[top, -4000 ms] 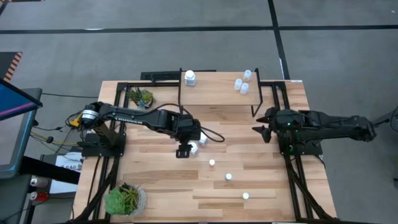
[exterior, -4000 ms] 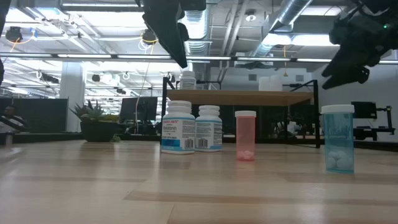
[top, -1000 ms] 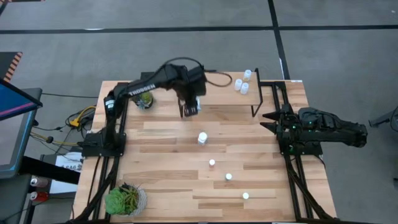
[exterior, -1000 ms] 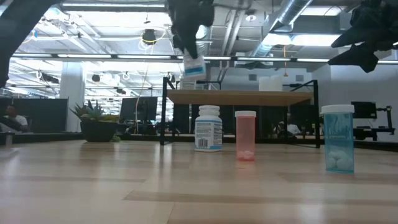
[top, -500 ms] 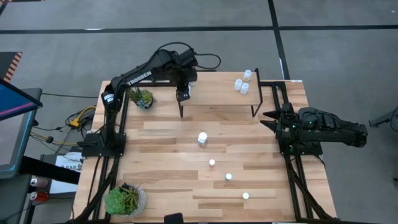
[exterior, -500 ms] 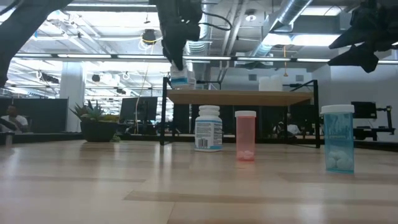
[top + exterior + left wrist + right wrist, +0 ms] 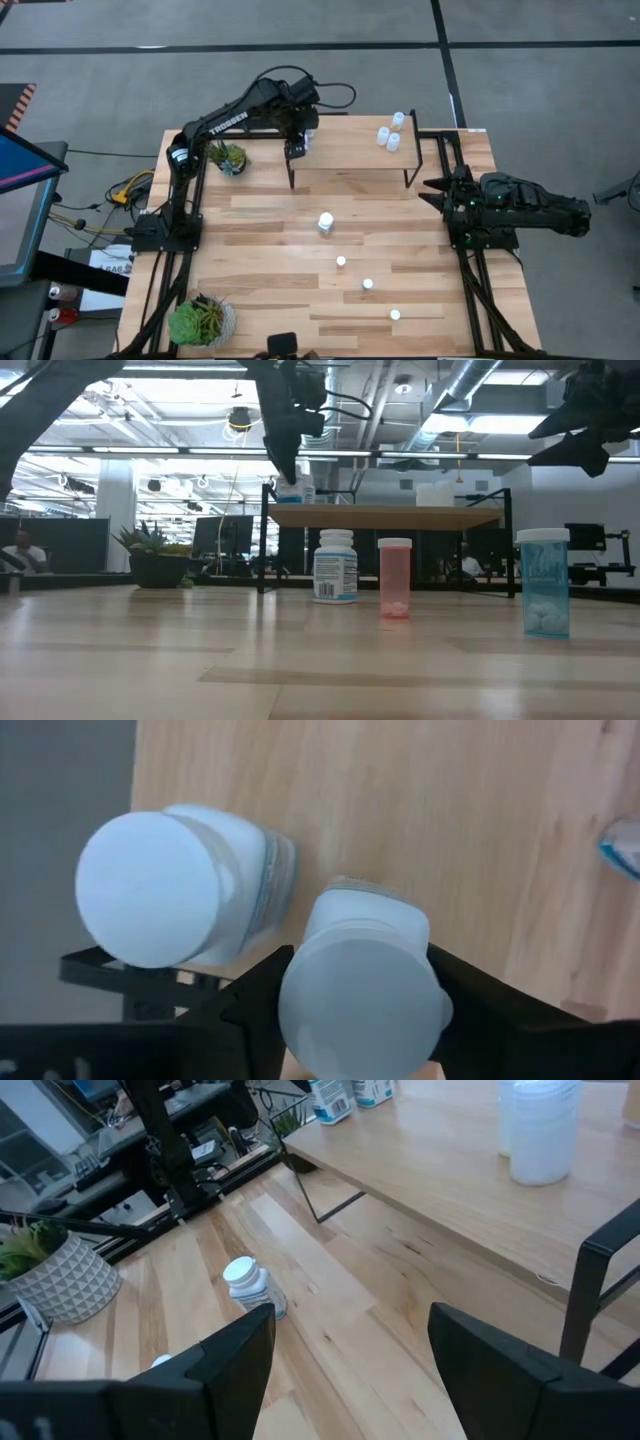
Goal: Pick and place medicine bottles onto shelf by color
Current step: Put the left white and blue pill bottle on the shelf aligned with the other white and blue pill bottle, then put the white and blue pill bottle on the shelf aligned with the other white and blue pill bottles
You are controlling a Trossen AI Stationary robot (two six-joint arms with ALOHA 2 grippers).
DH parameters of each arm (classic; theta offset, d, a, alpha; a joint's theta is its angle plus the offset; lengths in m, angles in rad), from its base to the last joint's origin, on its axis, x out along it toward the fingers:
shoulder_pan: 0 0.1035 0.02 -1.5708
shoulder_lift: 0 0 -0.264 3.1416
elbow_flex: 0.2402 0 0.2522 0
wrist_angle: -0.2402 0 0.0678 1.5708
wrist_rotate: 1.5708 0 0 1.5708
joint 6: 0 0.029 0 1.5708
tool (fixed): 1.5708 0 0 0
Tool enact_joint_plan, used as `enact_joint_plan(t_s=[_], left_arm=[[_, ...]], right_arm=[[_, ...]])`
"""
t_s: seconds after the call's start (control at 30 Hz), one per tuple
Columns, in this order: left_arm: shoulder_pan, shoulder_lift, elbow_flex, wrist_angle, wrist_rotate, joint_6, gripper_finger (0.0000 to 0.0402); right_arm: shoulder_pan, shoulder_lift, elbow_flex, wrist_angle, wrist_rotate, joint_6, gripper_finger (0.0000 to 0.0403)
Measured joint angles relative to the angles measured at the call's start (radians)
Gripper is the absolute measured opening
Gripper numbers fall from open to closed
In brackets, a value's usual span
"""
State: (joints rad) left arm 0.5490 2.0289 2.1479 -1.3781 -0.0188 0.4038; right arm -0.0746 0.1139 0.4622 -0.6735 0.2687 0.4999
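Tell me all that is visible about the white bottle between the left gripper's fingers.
The white bottle has a round white cap, a pale plastic-looking body and a label with blue print. It stands upright on the shelf at its far-left corner, beside a second white bottle. The left gripper reaches down over it, a finger on each side.

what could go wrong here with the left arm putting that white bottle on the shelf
1. The left gripper has its white bottle right beside another white bottle at the shelf corner; pulling away could knock either one over or off the edge.
2. The fingers look only slightly spread around the cap, so lifting now might drag the bottle along.
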Motion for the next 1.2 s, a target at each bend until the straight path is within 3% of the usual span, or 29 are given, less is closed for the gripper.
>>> enact_joint_plan(t_s=[0.27,0.67,1.2], left_arm=[[-0.006,0.002,0.012,-0.012,-0.047,0.004,0.0222],[-0.03,-0.01,0.205,-0.036,-0.101,-0.01,0.0239],[-0.203,-0.042,0.204,-0.048,-0.005,-0.253,0.0239]], right_arm=[[0.0,0.0,0.0,0.0,0.0,0.0,0.0286],[0.0,0.0,0.0,-0.002,0.022,-0.003,0.0286],[0.0,0.0,0.0,-0.002,0.022,-0.001,0.0286]])
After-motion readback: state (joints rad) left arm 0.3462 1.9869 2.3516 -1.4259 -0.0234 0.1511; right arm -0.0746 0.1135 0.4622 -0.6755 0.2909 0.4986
